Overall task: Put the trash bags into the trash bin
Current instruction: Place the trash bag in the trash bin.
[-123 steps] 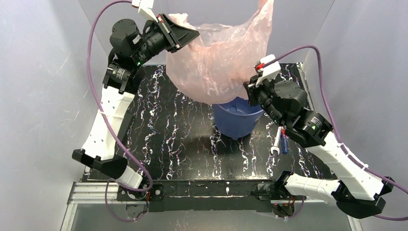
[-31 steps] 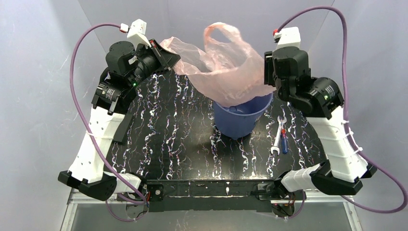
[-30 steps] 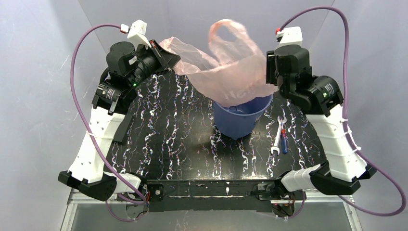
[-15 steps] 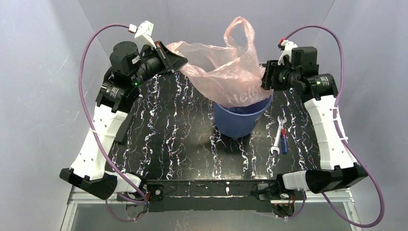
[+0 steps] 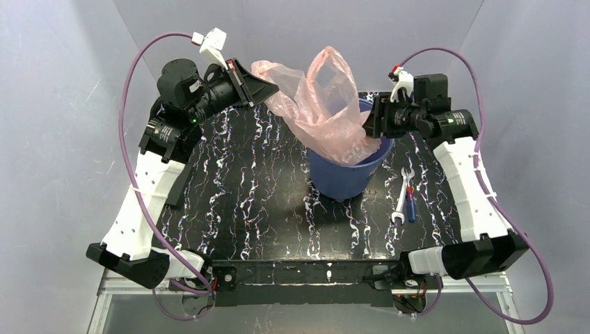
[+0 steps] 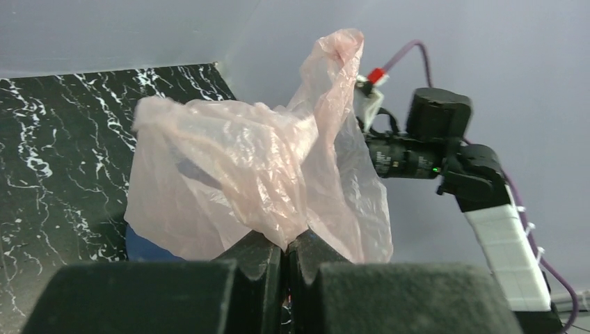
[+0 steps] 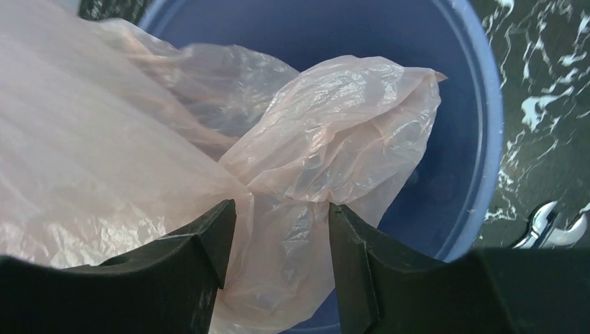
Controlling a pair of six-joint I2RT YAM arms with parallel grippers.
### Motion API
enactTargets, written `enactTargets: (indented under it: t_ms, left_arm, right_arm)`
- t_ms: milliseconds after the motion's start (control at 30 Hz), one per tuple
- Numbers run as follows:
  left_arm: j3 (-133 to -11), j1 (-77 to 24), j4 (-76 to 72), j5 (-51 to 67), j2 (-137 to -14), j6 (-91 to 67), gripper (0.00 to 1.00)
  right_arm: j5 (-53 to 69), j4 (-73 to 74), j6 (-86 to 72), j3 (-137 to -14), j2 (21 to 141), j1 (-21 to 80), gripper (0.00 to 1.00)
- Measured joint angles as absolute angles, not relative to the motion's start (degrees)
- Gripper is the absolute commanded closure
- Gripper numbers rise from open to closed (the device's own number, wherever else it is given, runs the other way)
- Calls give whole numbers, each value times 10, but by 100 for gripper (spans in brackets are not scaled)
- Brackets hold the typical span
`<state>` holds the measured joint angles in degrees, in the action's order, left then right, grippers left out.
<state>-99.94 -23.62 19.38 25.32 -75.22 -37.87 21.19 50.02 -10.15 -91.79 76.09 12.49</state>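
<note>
**Step in hand:** feeding the trash bag (image 5: pixel 323 104) into the trash bin (image 5: pixel 344 181).

**Position:** The bin stands upright on the surface (image 5: pixel 243 195). The bag's lower part lies inside the bin. Its upper part and one handle loop rise above the rim, drawn toward 10 o'clock.

**Grippers:**
- The left gripper (image 6: pixel 284 243), at 10 o'clock of the bin, is clenched on the bag's edge.
- The right gripper (image 7: pixel 282 209), at the rim's 1 o'clock, is released. Loose film hangs between its parted jaws, unpinched.

**Recommended procedure:**
1. Bring the left gripper over the bin mouth before letting go, or the film will likely drape outside the rim.
2. Press the bunched film down at the centre with the right gripper.
3. Avoid the rim, since the bin may tip.

**Count:**
- Trash bag: one.
- Trash bin: one.
- Wrench (image 5: pixel 401 198): one.
- Blue-handled tool (image 5: pixel 412 207): one, beside the wrench at 4 o'clock of the bin.
</note>
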Motion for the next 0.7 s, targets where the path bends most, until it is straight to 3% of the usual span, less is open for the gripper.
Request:
enactTargets:
  t_ms: [300,700]
  left_arm:
    - [-963,-236,162,295,-752,-397,100]
    - [-966,-251,130,312,-802,-418,100]
  right_arm:
    - [158,517,-78,-908,810,189,10]
    - [-4,505,-93,-976,751,190,3]
